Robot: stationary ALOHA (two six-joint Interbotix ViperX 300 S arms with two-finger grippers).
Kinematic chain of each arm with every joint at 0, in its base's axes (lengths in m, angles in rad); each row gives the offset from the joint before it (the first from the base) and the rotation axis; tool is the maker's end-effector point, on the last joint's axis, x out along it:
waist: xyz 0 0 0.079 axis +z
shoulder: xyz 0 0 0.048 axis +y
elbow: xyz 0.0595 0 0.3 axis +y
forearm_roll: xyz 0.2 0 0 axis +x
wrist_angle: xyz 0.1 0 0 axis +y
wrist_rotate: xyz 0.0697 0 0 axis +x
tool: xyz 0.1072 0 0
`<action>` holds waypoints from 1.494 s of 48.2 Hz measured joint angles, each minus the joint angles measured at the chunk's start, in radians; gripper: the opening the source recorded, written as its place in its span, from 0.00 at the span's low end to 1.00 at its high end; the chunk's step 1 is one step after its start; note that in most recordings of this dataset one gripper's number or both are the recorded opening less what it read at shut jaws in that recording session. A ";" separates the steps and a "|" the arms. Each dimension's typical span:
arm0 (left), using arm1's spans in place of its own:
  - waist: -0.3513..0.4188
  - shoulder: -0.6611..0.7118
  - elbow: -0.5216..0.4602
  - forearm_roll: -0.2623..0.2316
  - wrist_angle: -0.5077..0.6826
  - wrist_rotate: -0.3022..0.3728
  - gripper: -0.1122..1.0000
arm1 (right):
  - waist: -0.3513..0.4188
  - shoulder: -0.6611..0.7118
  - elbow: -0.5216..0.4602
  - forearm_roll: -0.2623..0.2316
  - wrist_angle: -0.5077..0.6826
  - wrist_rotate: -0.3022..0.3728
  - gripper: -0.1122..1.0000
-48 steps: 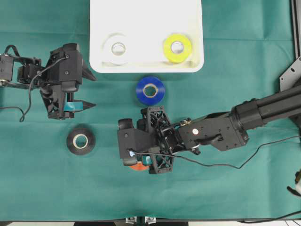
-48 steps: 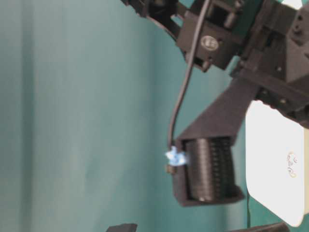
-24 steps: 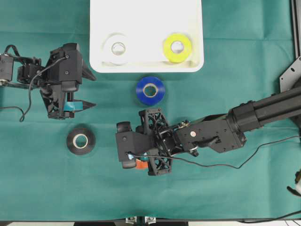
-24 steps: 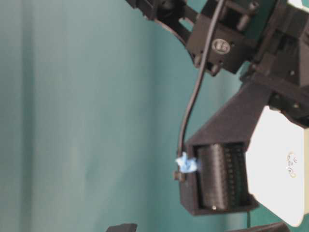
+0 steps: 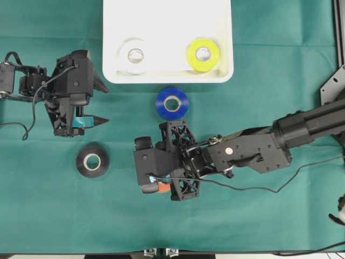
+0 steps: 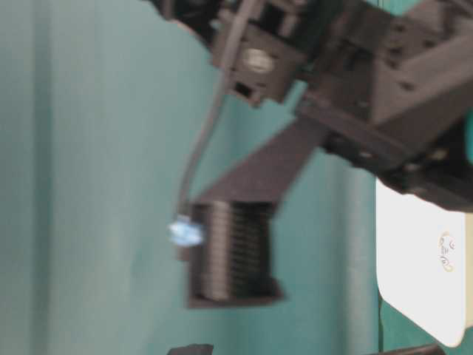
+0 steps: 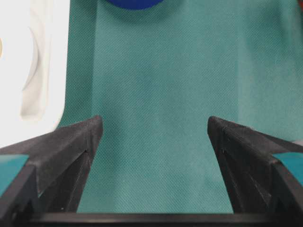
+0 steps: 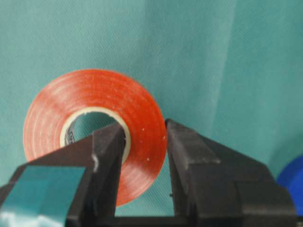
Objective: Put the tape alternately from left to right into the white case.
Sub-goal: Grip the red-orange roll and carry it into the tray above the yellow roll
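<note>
the right gripper (image 8: 142, 156) has shifted a touch since a moment ago and now has its jaws pinched on the wall of the orange-red roll (image 8: 94, 127), one inside the core, so the pick looks made and a carry to the white case (image 5: 167, 75) is next. the left gripper (image 7: 154, 142) waits with jaws wide apart and empty over the table (image 5: 269, 226).

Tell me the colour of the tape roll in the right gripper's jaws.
Orange-red tape roll, pale core, best seen in the right wrist view.
</note>
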 measured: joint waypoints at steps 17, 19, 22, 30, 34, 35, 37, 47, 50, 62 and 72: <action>0.000 0.000 0.000 0.000 0.000 -0.002 0.65 | -0.002 -0.074 0.000 -0.043 0.035 0.000 0.34; 0.000 0.002 0.000 0.000 0.000 -0.002 0.65 | -0.002 -0.077 0.000 -0.051 0.038 0.000 0.34; 0.000 0.002 0.000 0.002 0.000 -0.005 0.65 | -0.006 -0.077 0.002 -0.061 0.041 0.000 0.34; 0.000 0.002 0.000 0.000 0.000 -0.006 0.65 | -0.038 -0.080 0.002 -0.087 0.074 -0.002 0.34; 0.000 0.002 0.000 0.002 0.000 -0.006 0.65 | -0.063 -0.089 0.003 -0.109 0.106 -0.002 0.34; 0.000 0.002 0.000 0.002 0.000 -0.006 0.65 | -0.069 -0.095 0.003 -0.115 0.114 0.000 0.34; 0.000 0.002 0.000 0.000 0.000 -0.006 0.65 | -0.084 -0.107 0.009 -0.130 0.132 0.000 0.34; -0.003 0.000 0.002 0.000 0.000 -0.005 0.65 | -0.181 -0.179 0.071 -0.184 0.170 0.003 0.34; -0.005 0.000 0.002 0.000 0.000 -0.006 0.65 | -0.216 -0.206 0.095 -0.187 0.166 0.003 0.34; -0.006 0.000 0.003 0.002 0.000 -0.032 0.65 | -0.371 -0.275 0.189 -0.193 0.100 0.003 0.34; -0.006 0.002 0.008 0.002 0.000 -0.051 0.65 | -0.518 -0.285 0.238 -0.202 0.017 -0.005 0.34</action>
